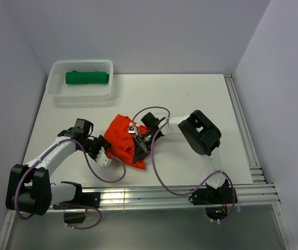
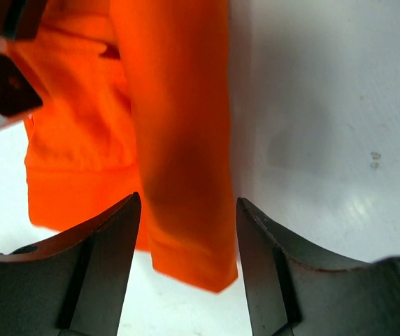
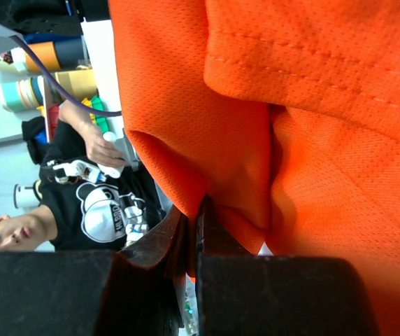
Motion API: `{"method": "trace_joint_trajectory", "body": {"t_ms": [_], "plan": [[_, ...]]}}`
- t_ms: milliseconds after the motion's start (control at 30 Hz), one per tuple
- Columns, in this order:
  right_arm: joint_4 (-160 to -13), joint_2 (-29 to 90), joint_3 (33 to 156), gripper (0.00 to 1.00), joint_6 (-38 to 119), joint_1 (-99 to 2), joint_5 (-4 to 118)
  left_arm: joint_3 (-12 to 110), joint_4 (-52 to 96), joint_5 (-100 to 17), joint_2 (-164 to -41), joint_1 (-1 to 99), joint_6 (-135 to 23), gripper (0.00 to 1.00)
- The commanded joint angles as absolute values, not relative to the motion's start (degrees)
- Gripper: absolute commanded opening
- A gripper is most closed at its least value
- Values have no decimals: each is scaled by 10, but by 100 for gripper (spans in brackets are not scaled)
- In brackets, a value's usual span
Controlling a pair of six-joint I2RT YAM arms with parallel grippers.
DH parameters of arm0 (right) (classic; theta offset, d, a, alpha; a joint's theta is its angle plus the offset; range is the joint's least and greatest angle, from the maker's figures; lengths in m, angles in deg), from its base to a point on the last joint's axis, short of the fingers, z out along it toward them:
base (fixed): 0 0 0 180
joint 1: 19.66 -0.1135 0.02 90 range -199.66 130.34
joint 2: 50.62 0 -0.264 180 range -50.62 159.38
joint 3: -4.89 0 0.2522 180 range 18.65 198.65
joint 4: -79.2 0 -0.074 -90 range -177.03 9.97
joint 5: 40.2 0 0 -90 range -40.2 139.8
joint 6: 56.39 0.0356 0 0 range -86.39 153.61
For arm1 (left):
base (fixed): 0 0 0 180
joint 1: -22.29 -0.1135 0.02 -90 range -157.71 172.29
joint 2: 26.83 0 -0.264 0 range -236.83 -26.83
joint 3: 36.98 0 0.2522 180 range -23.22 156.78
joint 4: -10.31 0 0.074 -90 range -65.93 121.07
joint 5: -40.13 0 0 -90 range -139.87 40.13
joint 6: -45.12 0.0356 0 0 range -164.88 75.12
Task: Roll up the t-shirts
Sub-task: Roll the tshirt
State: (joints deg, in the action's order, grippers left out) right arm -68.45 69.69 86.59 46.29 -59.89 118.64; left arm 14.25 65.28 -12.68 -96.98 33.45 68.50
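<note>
A: Orange t-shirt bunched mid-worktop, toward the near edge. Green t-shirt rolled in basket, far left corner.
B: Right end effector clenched on orange t-shirt; left end effector released, astride a fold. Risk: a one-sided pull probably drags the heap crooked.

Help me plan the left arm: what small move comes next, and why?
Probably close the left gripper on the orange t-shirt: a folded strip lies between its open jaws, while the right gripper is shut on the cloth elsewhere.
</note>
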Motion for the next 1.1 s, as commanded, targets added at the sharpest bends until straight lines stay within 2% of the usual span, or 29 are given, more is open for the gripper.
{"method": "trace_joint_trajectory", "body": {"t_ms": [0, 133, 233, 333, 367, 467, 500, 533, 567, 600, 633, 800, 867, 1067], "plan": [[-673, 705, 883, 0, 475, -596, 1202, 145, 634, -135, -984, 358, 689, 62], [-674, 707, 885, 0, 485, -595, 1192, 150, 628, -158, -1003, 379, 666, 60], [-673, 708, 886, 0, 492, -596, 1174, 153, 620, -172, -1018, 390, 647, 51], [-675, 708, 887, 0, 504, -596, 1155, 158, 617, -187, -1040, 399, 630, 35], [-674, 708, 888, 0, 506, -595, 1150, 159, 615, -195, -1050, 404, 624, 23], [-670, 701, 889, 0, 511, -595, 1127, 166, 613, -210, -1069, 413, 606, 0], [-670, 696, 889, 1, 512, -596, 1125, 169, 615, -213, -1073, 414, 603, 0], [-672, 691, 885, 10, 514, -596, 1120, 170, 617, -215, -1076, 414, 602, 0], [-679, 683, 883, 22, 518, -595, 1115, 172, 619, -215, -1080, 414, 600, 0], [-681, 666, 880, 45, 519, -596, 1106, 175, 624, -217, -1082, 414, 598, 0], [-682, 656, 874, 52, 520, -595, 1097, 177, 627, -219, -1085, 414, 598, 0], [-657, 575, 855, 62, 500, -593, 985, 255, 750, -220, -1150, 414, 603, 0], [-660, 543, 845, 63, 497, -592, 959, 301, 782, -214, -1186, 414, 595, 0], [-659, 463, 805, 66, 498, -590, 874, 315, 792, -213, -1196, 413, 601, 0]]}}
